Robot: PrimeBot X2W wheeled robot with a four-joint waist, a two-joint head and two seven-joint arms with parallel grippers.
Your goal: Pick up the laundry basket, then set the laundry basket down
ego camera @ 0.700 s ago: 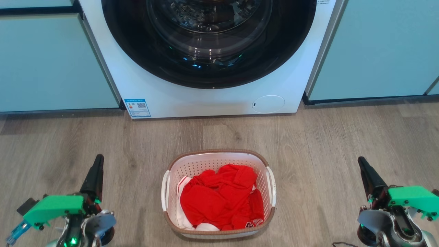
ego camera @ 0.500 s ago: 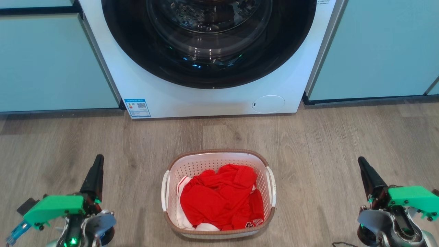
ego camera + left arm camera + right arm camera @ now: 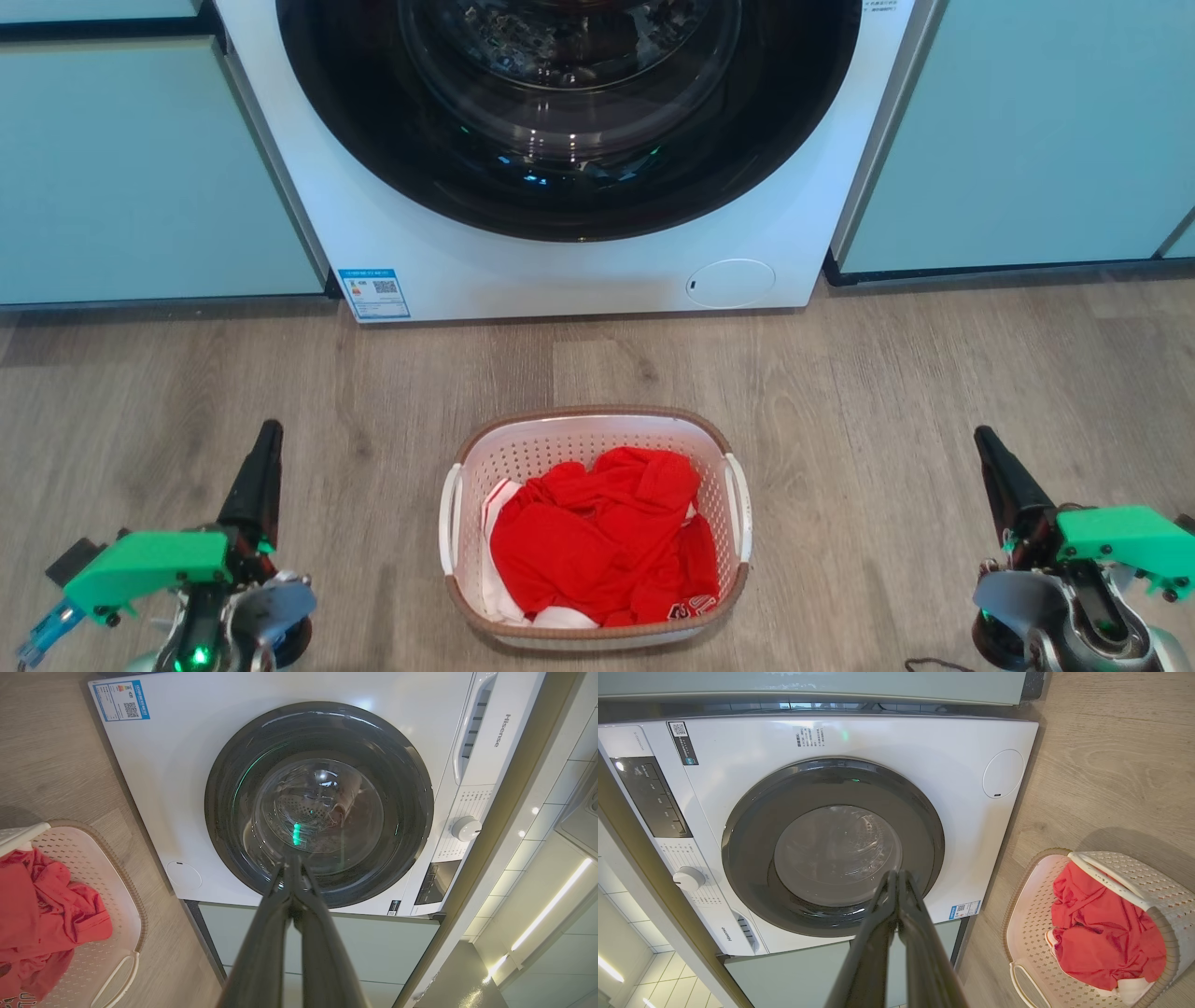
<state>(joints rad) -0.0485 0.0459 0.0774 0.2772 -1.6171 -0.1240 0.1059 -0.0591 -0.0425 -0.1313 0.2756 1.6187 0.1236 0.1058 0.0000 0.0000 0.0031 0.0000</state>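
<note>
sitting on the wood floor [image 3: 840, 392] before the washing machine [image 3: 560, 271], laundry basket [image 3: 560, 446] is between my arms, well apart from both. left jaws and right jaws pinched shut, empty. looks light, stiff plastic, soft red clothes [image 3: 597, 541] inside. i'd grab the white side handles [image 3: 451, 518], one each.

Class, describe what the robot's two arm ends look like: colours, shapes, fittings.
Both the left claw and right claw have two long, dark, tapering fingers, a bright green plastic bracket and a silver-grey wrist. The left one carries a pale blue plug and a green light.
</note>
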